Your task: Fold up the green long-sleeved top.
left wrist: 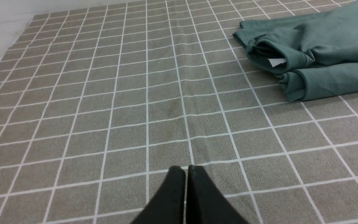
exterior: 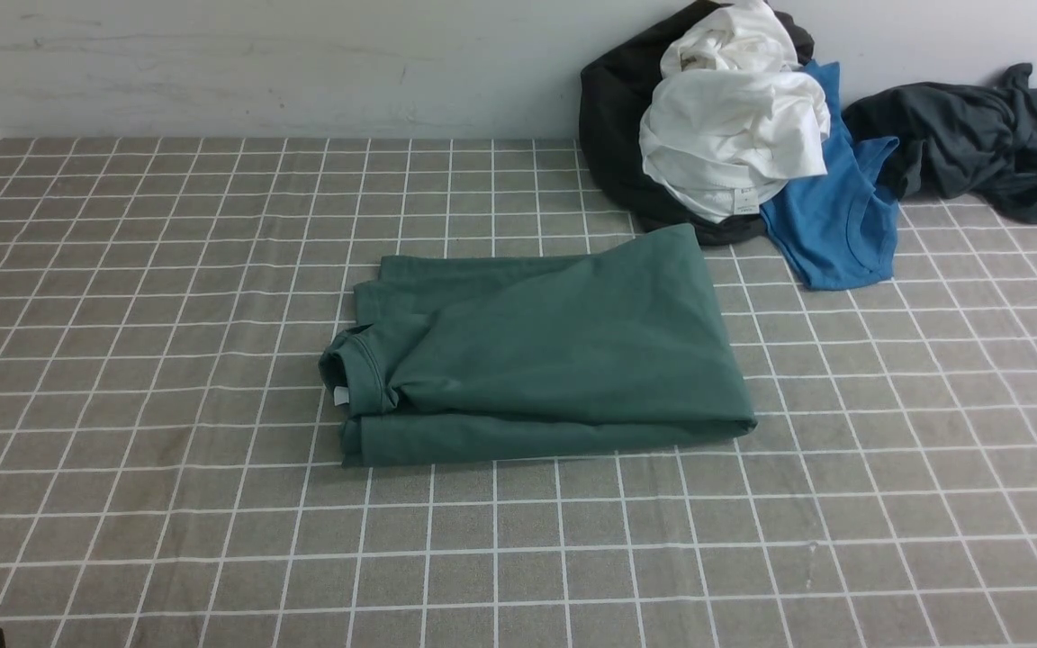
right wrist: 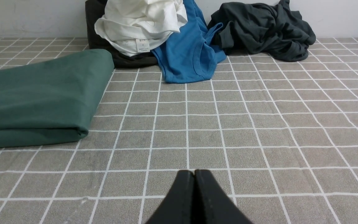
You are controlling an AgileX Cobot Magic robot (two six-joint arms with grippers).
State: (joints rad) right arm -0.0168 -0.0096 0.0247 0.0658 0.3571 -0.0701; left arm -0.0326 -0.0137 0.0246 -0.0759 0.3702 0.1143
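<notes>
The green long-sleeved top (exterior: pixel 541 351) lies folded into a compact rectangle in the middle of the checked tablecloth. Its collar and white neck label (exterior: pixel 340 396) face left. It also shows in the left wrist view (left wrist: pixel 315 53) and in the right wrist view (right wrist: pixel 39 96). My left gripper (left wrist: pixel 186 169) is shut and empty, low over bare cloth, well short of the collar side. My right gripper (right wrist: pixel 194 172) is shut and empty over bare cloth, off the top's right folded edge. Neither gripper shows clearly in the front view.
A heap of clothes sits at the back right against the wall: a white garment (exterior: pixel 734 117) on a black one (exterior: pixel 617 108), a blue shirt (exterior: pixel 834 216) and a dark grey garment (exterior: pixel 978 135). The grey checked tablecloth (exterior: pixel 167 315) covers the table.
</notes>
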